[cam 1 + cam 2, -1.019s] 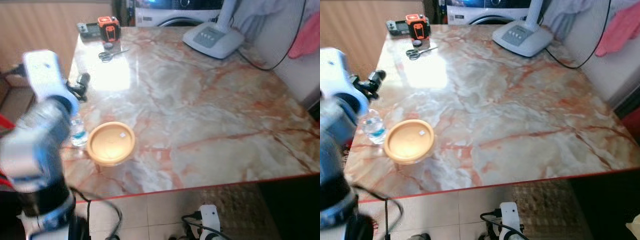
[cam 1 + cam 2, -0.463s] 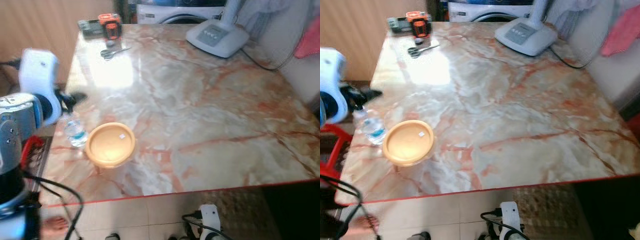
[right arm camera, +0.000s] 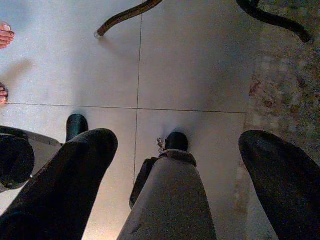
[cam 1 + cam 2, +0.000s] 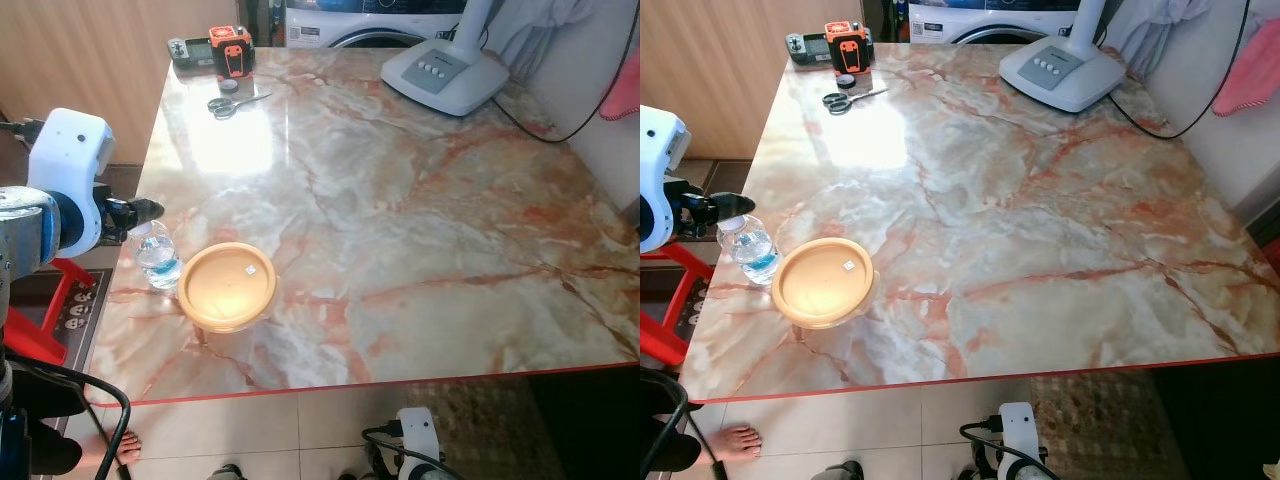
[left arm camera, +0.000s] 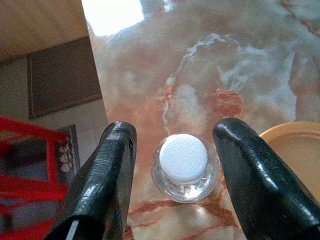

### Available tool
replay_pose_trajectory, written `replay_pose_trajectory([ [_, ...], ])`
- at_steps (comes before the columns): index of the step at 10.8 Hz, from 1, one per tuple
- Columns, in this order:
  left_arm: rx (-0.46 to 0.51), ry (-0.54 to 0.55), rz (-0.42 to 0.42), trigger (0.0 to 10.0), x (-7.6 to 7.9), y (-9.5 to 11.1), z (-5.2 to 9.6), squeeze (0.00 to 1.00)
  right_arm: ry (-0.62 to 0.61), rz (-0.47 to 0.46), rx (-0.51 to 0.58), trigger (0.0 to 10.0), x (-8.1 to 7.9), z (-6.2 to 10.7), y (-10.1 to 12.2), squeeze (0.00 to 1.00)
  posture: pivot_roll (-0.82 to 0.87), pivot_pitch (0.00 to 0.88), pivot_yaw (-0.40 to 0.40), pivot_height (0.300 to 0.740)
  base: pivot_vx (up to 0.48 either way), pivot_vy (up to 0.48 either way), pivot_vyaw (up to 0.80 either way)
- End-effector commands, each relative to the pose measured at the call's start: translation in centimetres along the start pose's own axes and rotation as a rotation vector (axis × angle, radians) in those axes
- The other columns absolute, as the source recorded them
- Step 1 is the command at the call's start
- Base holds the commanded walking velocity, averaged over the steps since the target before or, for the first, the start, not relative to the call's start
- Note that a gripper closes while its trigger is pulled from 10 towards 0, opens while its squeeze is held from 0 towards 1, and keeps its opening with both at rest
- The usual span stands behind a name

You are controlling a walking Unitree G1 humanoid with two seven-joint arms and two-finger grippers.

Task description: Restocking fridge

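A small clear water bottle [image 4: 158, 258] with a white cap [image 5: 183, 159] stands upright near the left edge of the marble table [image 4: 400, 200]. My left gripper [image 5: 175, 131] hangs open just above the bottle, with one black finger on each side of the cap and neither touching it. In the left eye view its fingertips [image 4: 143, 208] show over the table's left edge. Right beside the bottle stands a clear tub with a yellow lid [image 4: 228, 287]. My right gripper [image 3: 177, 142] hangs open, pointing down at the tiled floor.
At the far end of the table lie scissors [image 4: 230, 102], an orange tape measure [image 4: 230, 50], a controller [image 4: 188, 47] and a white fan base [image 4: 445, 75] with its cable. A red stool [image 4: 45, 310] stands left of the table. A person's bare foot [image 4: 125, 447] is on the floor.
My left arm has pulled back out of the foreground, and its gripper has come down over the bottle at the table's left edge. The camera has shifted a little too.
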State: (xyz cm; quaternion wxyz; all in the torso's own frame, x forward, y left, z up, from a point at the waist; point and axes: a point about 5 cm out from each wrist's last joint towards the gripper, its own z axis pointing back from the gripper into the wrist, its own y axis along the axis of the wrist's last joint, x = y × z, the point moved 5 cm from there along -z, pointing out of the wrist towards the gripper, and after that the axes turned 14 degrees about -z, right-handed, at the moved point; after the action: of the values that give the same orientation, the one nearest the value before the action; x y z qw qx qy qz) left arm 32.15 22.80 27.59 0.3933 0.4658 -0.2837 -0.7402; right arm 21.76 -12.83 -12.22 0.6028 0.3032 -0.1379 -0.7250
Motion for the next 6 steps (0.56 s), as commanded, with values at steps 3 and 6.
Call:
replay_pose_trajectory([
  [3, -0.003, -0.056, -0.027, 10.0, 0.59, -0.44, -0.49, 0.00, -0.018, -0.006, -0.027, 10.0, 0.48, 0.19, -0.92, 0.00, 0.05, 0.169, -0.061, 0.740, 0.000, 0.000, 0.00],
  [6, 0.006, -0.083, -0.037, 10.0, 1.14, -0.75, -0.99, 0.00, -0.019, -0.003, -0.028, 10.0, 0.55, 0.20, -0.91, 0.00, 0.05, 0.169, -0.065, 0.740, 0.000, 0.000, 0.00],
])
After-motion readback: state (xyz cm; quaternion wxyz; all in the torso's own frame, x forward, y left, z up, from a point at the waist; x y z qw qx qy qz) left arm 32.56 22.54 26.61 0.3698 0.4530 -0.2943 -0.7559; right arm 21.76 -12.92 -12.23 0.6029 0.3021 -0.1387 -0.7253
